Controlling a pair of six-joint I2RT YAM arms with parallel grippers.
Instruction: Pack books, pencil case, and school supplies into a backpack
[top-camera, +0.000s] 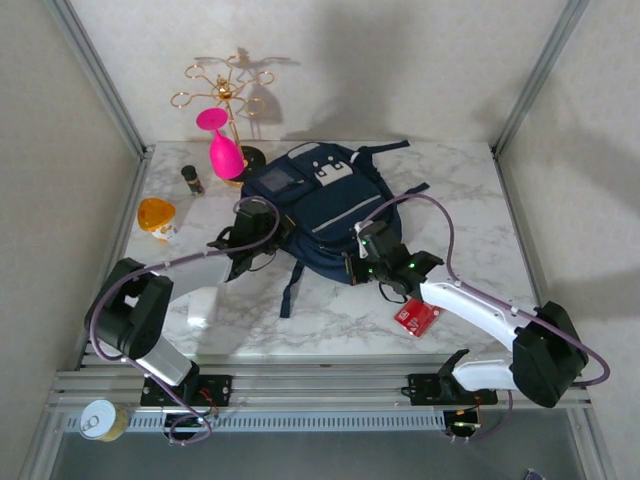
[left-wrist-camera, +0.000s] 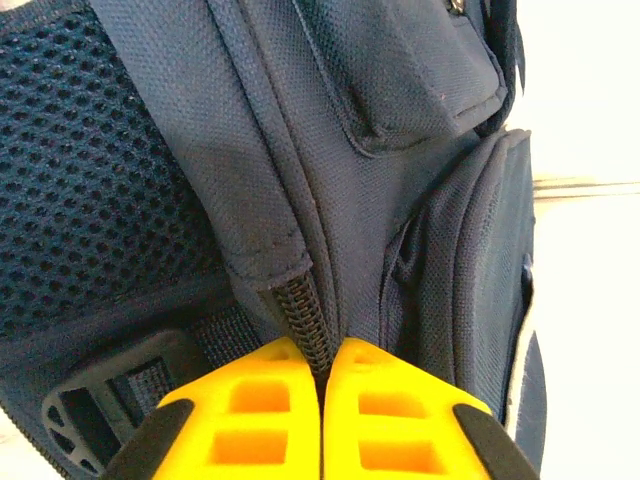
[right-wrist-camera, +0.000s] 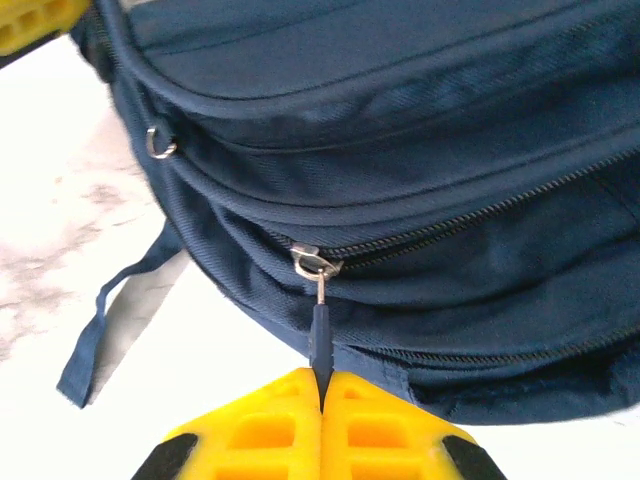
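The navy backpack (top-camera: 322, 200) lies flat in the middle of the marble table. My left gripper (top-camera: 268, 228) is at its left side and is shut on the end of a black zipper (left-wrist-camera: 303, 318), which is pinched between the yellow fingertips. My right gripper (top-camera: 362, 262) is at the backpack's near edge. It is shut on the dark zipper pull (right-wrist-camera: 319, 335), which hangs from a metal slider (right-wrist-camera: 316, 264). The zipper to the right of the slider is open. The red school supplies packet (top-camera: 416, 318) lies beside my right arm. The books and the pencil case are out of view.
A pink glass (top-camera: 222, 148) and a gold wire rack (top-camera: 228, 90) stand behind the backpack at the back left. Beside them are a small dark bottle (top-camera: 192, 179) and an orange-lidded cup (top-camera: 157, 217). A loose strap (top-camera: 291, 290) trails toward the front edge.
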